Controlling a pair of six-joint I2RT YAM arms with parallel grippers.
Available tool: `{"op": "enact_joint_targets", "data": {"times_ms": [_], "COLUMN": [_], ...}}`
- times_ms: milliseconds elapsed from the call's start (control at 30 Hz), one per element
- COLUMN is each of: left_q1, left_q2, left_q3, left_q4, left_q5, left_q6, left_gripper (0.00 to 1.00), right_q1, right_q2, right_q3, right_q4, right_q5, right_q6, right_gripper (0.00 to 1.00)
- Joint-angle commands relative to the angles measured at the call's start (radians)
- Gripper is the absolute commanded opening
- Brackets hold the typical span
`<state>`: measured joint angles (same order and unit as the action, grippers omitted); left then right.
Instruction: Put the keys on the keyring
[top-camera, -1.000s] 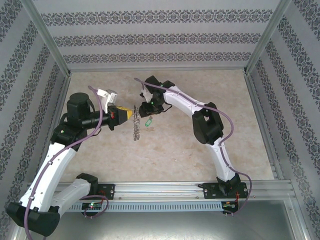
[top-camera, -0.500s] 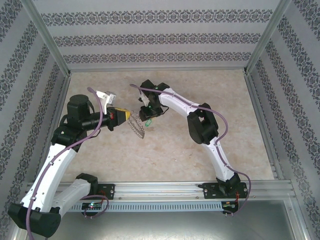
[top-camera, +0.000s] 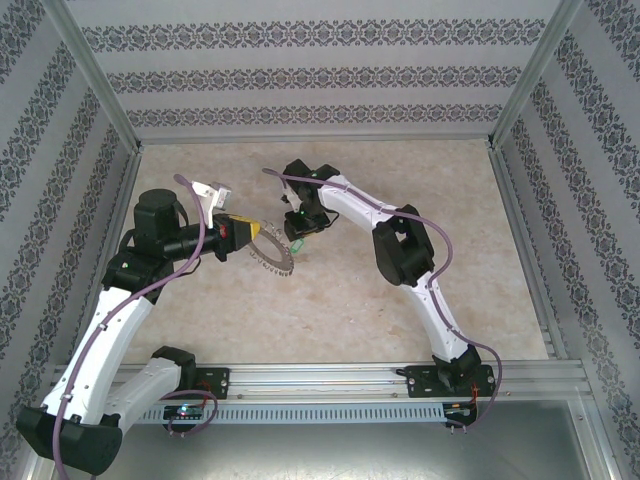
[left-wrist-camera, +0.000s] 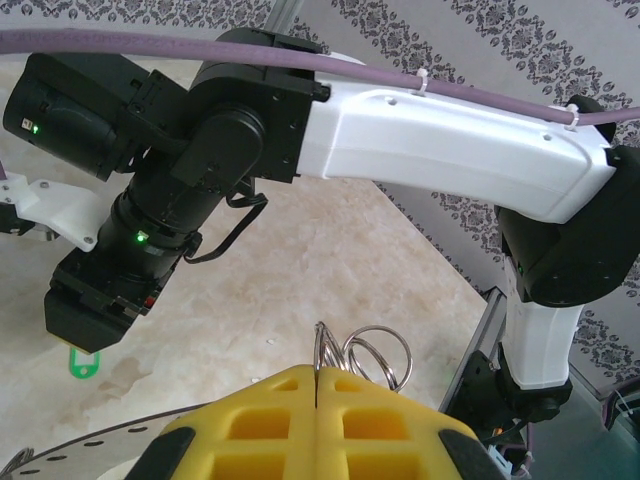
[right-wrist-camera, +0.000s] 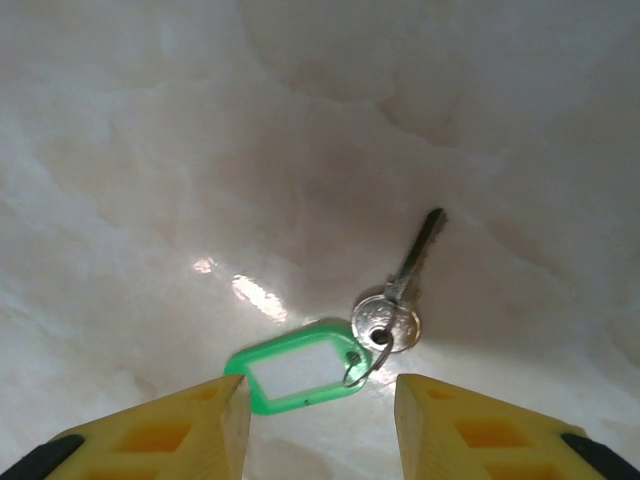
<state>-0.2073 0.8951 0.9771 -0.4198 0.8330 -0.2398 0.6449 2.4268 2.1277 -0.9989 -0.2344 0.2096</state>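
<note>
Since a second ago the right arm has swung in over the key (top-camera: 297, 245), and the keyring (top-camera: 272, 257) has tipped from edge-on to slanted. Left gripper (left-wrist-camera: 315, 395) pressed together, pinching the keyring's wire loops. Right gripper (right-wrist-camera: 318, 395) spread, the key's green tag lying between its fingers on the table (right-wrist-camera: 150, 150), just beside the keyring.

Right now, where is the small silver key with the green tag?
Seen from the right wrist, the silver key lies on the pale marbled table, its green tag below the gap between the yellow fingers of the right gripper.
</note>
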Motion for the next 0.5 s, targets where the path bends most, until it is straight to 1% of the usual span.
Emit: {"op": "enact_joint_targets", "data": {"times_ms": [0, 333, 467], "left_q1": [0.012, 0.011, 0.011], "left_q2": [0.001, 0.01, 0.014], "left_q3": [0.003, 0.006, 0.006], "left_q4": [0.038, 0.041, 0.044], "left_q5": [0.017, 0.027, 0.03], "left_q6": [-0.01, -0.01, -0.012], "left_gripper": [0.0, 0.0, 0.0], "right_q1": [-0.01, -0.017, -0.02], "right_q2": [0.028, 0.047, 0.052], "right_q3": [0.037, 0.054, 0.06], "right_q4": [-0.017, -0.018, -0.026], "right_q5": [0.013, 0.005, 0.0], "right_q6": [-0.002, 0.002, 0.001], "right_gripper": [0.43, 0.31, 0.25]}}
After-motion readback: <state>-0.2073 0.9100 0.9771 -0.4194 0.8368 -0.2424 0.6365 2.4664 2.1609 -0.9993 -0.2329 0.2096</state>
